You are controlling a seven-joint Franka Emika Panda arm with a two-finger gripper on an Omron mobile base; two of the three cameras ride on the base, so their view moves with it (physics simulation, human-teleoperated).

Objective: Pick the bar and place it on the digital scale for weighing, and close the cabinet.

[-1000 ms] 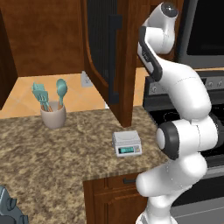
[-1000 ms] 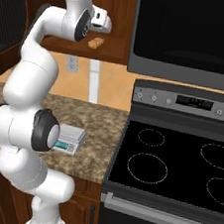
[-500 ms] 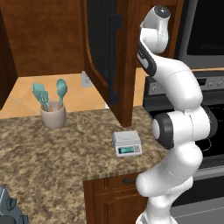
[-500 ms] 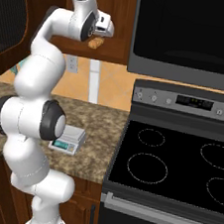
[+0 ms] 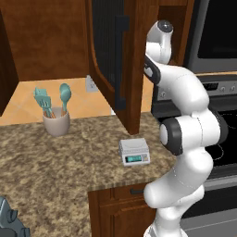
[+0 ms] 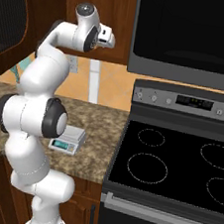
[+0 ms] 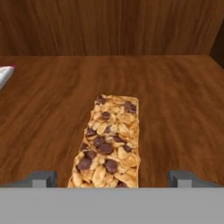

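Note:
The bar [image 7: 109, 142], orange-tan with dark chips, lies lengthwise on the wooden shelf inside the cabinet. My gripper [image 7: 112, 178] is open, and its fingertips [image 7: 43, 178] stand on either side of the bar's near end without touching it. In the right base view my gripper [image 6: 111, 38] is raised high at the cabinet's opening. The cabinet door [image 5: 109, 55], with its dark ribbed panel and long handle [image 5: 121, 62], stands swung open over the counter. On the granite counter below sits the digital scale [image 5: 134, 152] [image 6: 68, 139], its platform bare.
A crock of teal utensils [image 5: 56, 121] stands at the back left of the counter. A black stove [image 6: 176, 167] is to the right, below a microwave [image 6: 194, 35]. A white object [image 7: 5, 74] lies at the shelf's left. A drawer [image 5: 134, 190] sits under the counter edge.
The hand has sunk a little and pushed further in toward the cabinet shelf. Scale and door have not moved.

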